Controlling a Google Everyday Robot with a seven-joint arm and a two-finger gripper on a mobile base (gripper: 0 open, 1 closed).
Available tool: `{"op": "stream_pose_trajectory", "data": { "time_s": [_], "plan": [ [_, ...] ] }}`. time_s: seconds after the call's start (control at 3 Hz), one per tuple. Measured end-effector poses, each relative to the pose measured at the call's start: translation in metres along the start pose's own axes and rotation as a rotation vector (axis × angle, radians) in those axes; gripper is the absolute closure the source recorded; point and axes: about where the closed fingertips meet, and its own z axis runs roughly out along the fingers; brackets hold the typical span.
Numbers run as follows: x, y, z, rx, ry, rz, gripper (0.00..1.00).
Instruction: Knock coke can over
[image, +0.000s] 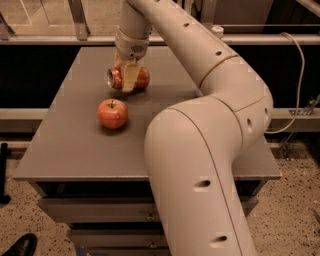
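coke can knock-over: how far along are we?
Done, apparently: the coke can lies on its side toward the far end of the table, silver top facing left, behind the apple. In hand: the tool sits across the can's middle. Left: pulling the tool clear.
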Motion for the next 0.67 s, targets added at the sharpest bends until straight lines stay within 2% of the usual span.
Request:
{"op": "stream_pose_trajectory", "data": {
  "time_s": [0.33,0.67],
  "plan": [
    [-0.0049,-0.0021,0.0089,-0.017,0.012,-0.035,0.10],
    [-0.0067,-0.0035,0.0131,-0.026,0.020,-0.060,0.00]
  ]
}}
